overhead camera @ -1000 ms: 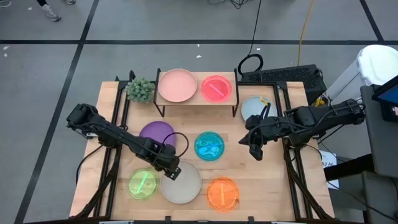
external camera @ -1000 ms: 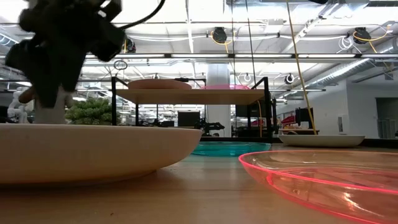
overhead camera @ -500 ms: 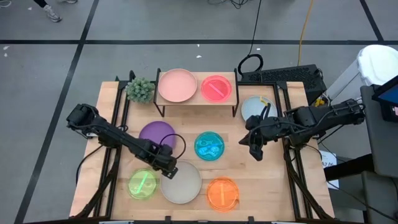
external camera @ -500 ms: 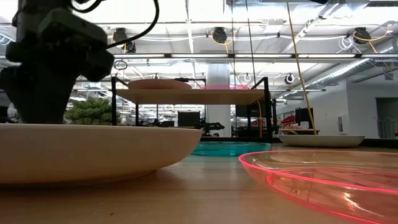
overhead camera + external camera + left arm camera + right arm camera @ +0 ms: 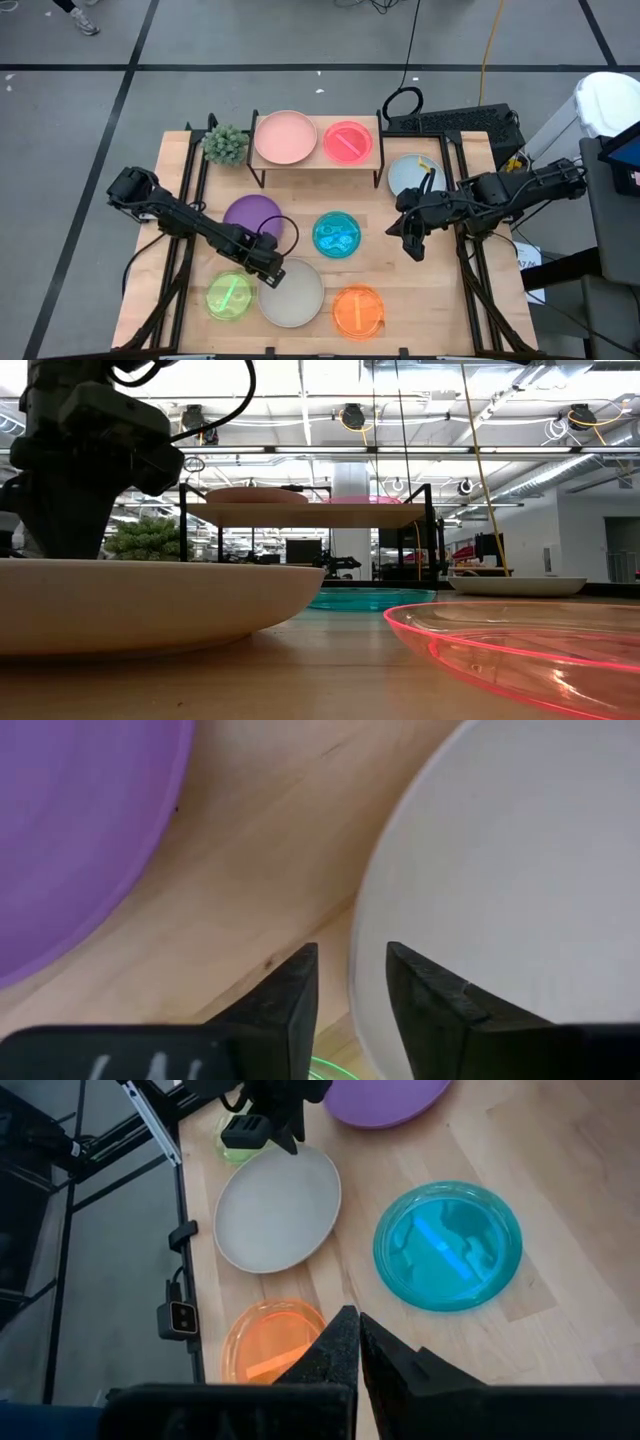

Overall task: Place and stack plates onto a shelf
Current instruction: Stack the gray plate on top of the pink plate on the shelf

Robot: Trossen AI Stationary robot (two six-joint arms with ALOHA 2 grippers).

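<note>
Left claw (image 5: 270,272) low at the lower left of the high view, fingers (image 5: 290,1005) narrowly apart astride the cream-white plate's (image 5: 293,294) rim, not clearly clamped. Right claw (image 5: 413,246) pressed together, hovering right of centre beside the blue plate (image 5: 337,235). Purple plate (image 5: 252,215), green plate (image 5: 229,297) and orange plate (image 5: 357,311) on the worktop (image 5: 390,275). Pale pink plate (image 5: 285,137) and hot pink plate (image 5: 347,141) on the shelf (image 5: 315,160) at upper centre; grey-blue plate (image 5: 412,174) to its right.

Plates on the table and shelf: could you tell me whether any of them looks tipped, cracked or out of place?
Nothing stands out. The pale pink and hot pink plates lie flat on the shelf; the other six lie flat on the table, none overlapping. The left gripper is at the cream plate's rim.
</note>
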